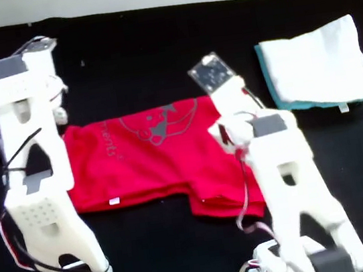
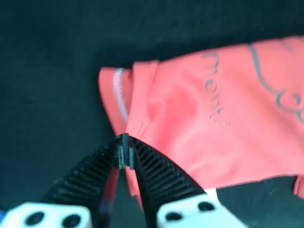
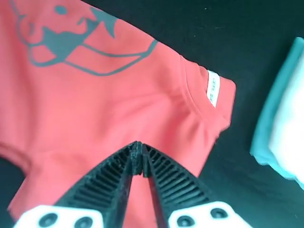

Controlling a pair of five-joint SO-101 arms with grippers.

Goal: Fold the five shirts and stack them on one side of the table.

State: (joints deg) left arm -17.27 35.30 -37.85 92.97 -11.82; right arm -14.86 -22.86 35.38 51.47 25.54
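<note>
One red shirt lies mid-table, part folded | left gripper nipped tight on its hem edge | right gripper shut, empty, above cloth near collar | best: grip cloth with right too, lift both level, keep cloth taut, lay fold squarely.

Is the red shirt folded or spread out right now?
Partly folded, it seems: the red printed shirt lies flat, its grey print cut at the far edge, a sleeve sticking out nearside.
</note>
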